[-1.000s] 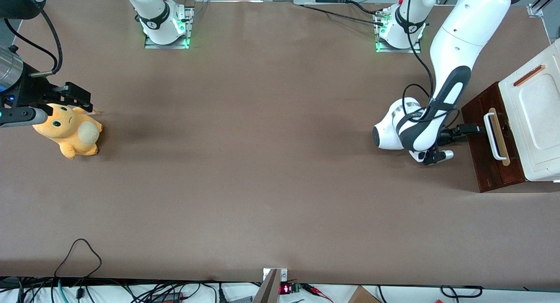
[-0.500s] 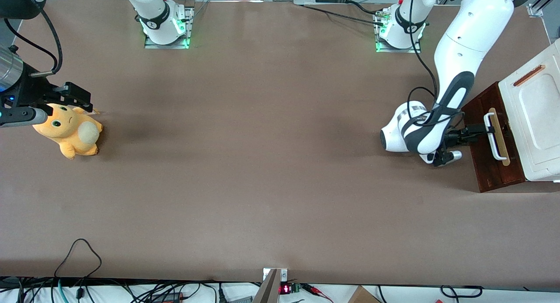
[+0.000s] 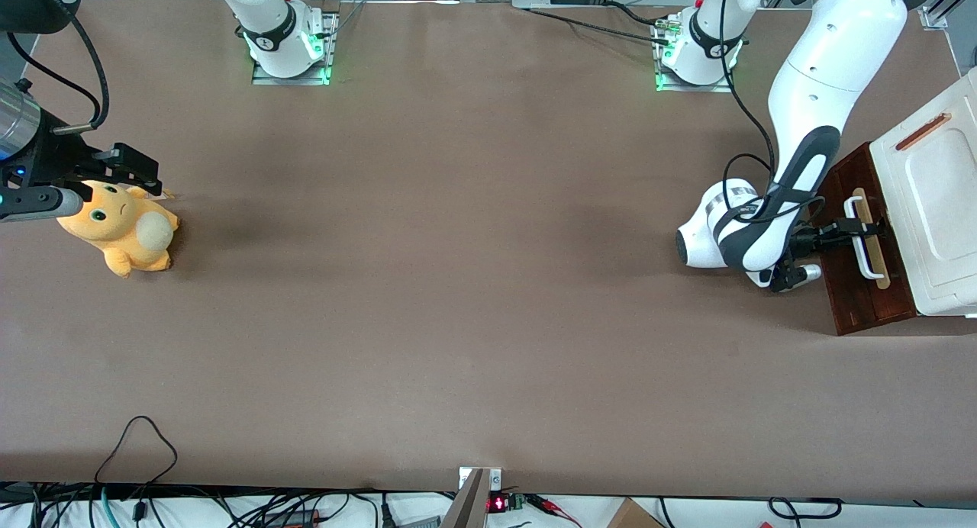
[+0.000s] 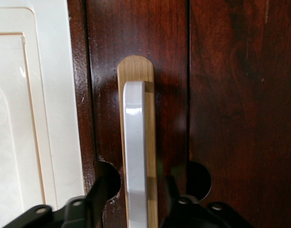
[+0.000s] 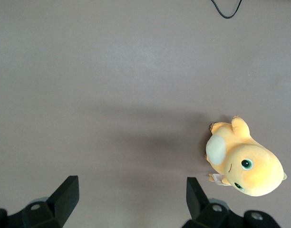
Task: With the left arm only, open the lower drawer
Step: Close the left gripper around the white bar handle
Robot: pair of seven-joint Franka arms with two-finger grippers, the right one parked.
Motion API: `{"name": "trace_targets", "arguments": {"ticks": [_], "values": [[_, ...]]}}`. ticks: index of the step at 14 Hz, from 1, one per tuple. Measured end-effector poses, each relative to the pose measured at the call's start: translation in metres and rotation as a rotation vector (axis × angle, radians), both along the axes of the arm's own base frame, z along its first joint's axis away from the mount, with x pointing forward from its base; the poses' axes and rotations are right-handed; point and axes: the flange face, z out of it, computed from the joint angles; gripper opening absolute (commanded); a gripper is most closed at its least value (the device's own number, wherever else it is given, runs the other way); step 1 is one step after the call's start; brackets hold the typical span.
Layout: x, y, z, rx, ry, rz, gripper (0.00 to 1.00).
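Note:
The lower drawer (image 3: 843,288) shows its dark reddish-brown front (image 4: 231,95) at the working arm's end of the table, and it looks closed. A white bar handle (image 3: 865,242) sits on a pale wood strip (image 4: 136,69) on that front. The left arm (image 3: 809,93) reaches down in front of the drawer. Its gripper (image 3: 861,228) is open at the handle (image 4: 135,142). One black finger (image 4: 95,199) stands on each side of the bar, apart from it, and the other finger (image 4: 176,202) is dim against the dark wood.
The cabinet's white moulded top (image 3: 939,200) rises above the drawer front. An orange plush toy (image 3: 122,226) lies toward the parked arm's end of the table. Loose cables (image 3: 137,436) lie near the table's front edge.
The left arm has moved toward the cabinet. Its gripper has gone from just short of the handle to straddling the white bar.

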Motion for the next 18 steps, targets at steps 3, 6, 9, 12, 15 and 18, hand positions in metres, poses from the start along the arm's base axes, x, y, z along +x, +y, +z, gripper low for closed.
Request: {"name": "trace_targets", "arguments": {"ticks": [3, 6, 9, 12, 15, 18], "values": [[0.0, -0.0002, -0.0004, -0.002, 0.001, -0.001, 0.45], [0.0004, -0.0008, -0.0014, -0.009, 0.001, -0.005, 0.45], [0.0004, 0.003, -0.0019, -0.009, 0.002, 0.0, 0.4], [0.0003, 0.0067, -0.0022, -0.008, 0.003, 0.004, 0.27], [0.0005, 0.0052, -0.0023, -0.01, 0.003, 0.001, 0.15], [0.0008, 0.0048, -0.0021, -0.01, 0.003, 0.0, 0.11]]}}
